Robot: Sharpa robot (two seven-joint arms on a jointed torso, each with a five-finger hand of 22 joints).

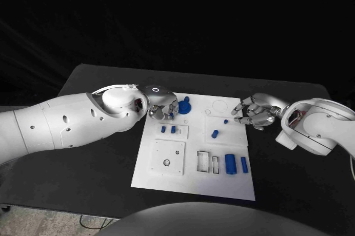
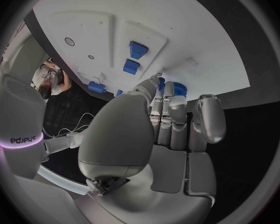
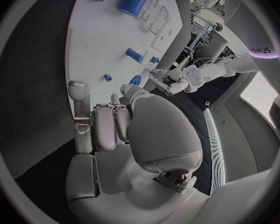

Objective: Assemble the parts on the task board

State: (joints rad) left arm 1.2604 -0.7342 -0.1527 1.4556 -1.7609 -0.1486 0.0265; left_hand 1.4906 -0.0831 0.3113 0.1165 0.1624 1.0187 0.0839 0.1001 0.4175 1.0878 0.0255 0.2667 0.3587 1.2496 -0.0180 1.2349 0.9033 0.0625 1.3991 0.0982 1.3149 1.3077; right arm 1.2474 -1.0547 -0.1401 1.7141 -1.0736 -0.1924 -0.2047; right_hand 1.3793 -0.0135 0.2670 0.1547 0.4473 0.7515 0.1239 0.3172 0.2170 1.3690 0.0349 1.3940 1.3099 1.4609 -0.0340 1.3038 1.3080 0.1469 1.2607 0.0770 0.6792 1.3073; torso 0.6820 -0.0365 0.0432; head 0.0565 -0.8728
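Bench [image 1: 89, 159]: black; it carries the white board [image 1: 194, 183], which serves as the landmark here.
Board, near edge: bare white, no pieces on it.
Board, near-middle: a raised square plate [image 1: 167, 157] with a small dark hole; beside it two narrow rectangular slots [image 1: 209, 161], then two blue cylinders [image 1: 237, 163] lying side by side toward the board's right edge.
Board, middle: two small blue pegs [image 1: 169, 129] standing close together in a recessed panel on the left half; a short blue piece [image 1: 215, 134] and a tiny blue stud [image 1: 225, 121] on the right half.
Board, far left corner: a larger blue piece [image 1: 183, 107], a round disc with a short peg standing up from it.
Left hand [image 1: 158, 103]: over the board's far left corner; its fingers [image 2: 170, 115] are curled narrow and reach down beside the larger blue piece. The tips show in the head view with a small blue piece between them, and the wrist view shows blue past them.
Right hand [image 1: 254, 111]: at the board's far right edge, fingers [image 3: 104, 124] bent inward and close together; nothing shows between them.
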